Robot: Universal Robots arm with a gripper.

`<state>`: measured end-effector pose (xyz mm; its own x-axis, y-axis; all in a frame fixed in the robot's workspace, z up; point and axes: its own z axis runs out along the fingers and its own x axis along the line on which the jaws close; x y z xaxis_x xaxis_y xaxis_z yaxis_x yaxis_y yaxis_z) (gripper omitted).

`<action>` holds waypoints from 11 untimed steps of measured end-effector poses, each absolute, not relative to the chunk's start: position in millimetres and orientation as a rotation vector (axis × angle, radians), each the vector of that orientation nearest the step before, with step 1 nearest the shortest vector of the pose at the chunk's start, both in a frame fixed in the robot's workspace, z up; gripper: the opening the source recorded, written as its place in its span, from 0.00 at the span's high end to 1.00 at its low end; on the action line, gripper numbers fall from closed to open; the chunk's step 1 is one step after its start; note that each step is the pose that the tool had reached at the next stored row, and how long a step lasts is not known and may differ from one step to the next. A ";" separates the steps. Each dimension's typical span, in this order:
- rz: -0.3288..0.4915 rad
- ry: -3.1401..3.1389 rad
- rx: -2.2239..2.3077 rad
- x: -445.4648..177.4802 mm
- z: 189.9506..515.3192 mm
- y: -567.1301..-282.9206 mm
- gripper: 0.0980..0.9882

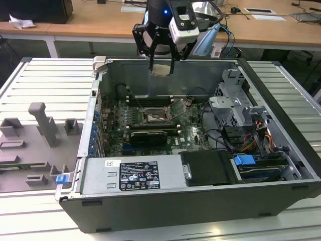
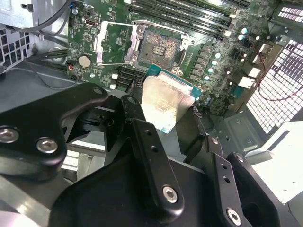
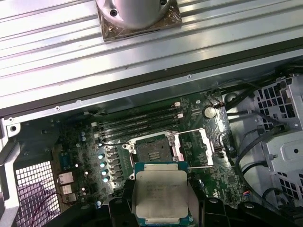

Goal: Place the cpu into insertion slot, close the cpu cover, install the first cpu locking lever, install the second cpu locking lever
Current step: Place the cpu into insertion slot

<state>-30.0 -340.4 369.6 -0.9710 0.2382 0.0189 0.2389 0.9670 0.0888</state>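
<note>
The black two-fingered gripper (image 1: 161, 64) is clamped narrowly on the small flat square cpu with a pale silver face (image 3: 160, 196). It holds the cpu in the air over the open dark grey metal computer case (image 1: 200, 213), near the case's far wall in the exterior view. On the green motherboard (image 1: 193, 133) the square dark insertion slot (image 3: 152, 150) lies bare (the thin silver cpu cover (image 3: 194, 149) stands flipped open just beside it).
</note>
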 end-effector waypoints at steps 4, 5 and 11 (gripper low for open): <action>-0.142 -3.106 -0.394 -30.0 369.6 -340.4 0.52; -0.142 -3.106 -0.397 -30.0 369.6 -340.4 0.52; -0.142 -3.103 -0.427 -30.0 369.6 -340.4 0.52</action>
